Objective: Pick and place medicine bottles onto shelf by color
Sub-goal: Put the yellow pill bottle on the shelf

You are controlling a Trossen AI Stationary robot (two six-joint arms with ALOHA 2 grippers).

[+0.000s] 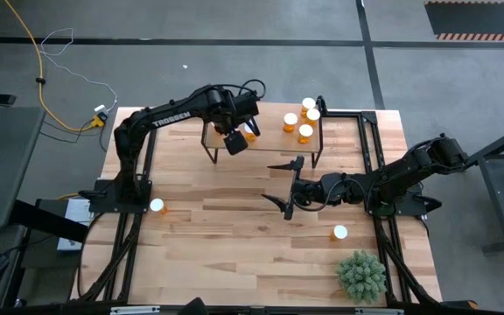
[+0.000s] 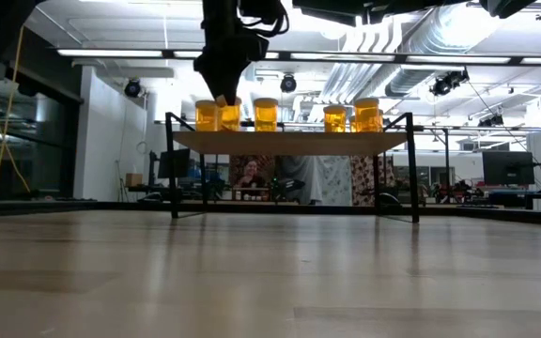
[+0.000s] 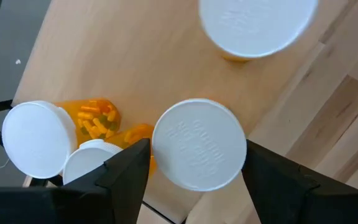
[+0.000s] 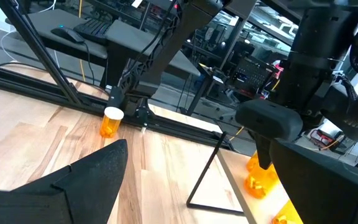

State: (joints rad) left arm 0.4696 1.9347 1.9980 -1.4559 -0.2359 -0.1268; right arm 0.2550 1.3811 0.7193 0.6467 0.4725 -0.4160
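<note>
The shelf [image 1: 269, 131] stands at the table's far middle, its light board [image 2: 289, 141] on thin black legs. Several orange medicine bottles with white caps stand on it [image 1: 305, 132] [image 2: 266, 114]. My left gripper [image 1: 236, 140] [image 2: 222, 92] comes down over the shelf's left end, around one bottle [image 3: 199, 152] [image 2: 228, 115] that stands on the board. My right gripper [image 1: 289, 184] [image 4: 194, 149] is open and empty, high over the table's middle, near side of the shelf. Two more bottles stand on the table [image 1: 157, 206] [image 1: 339, 233]. My left gripper has the bottle's white cap [image 3: 166, 155] between its two fingers [image 3: 129, 171], one on each side of it. The fingers come from above, pointing down. The bottle stands upright with its bottom on the shelf board, next to other bottles.
A green spiky plant [image 1: 361, 276] sits at the table's near right corner. Black arm frames run along the left and right table edges. Close by the held bottle stand two upright bottles [image 3: 36, 140] [image 3: 257, 25]. A person [image 2: 249, 176] shows in the room beyond the shelf.
</note>
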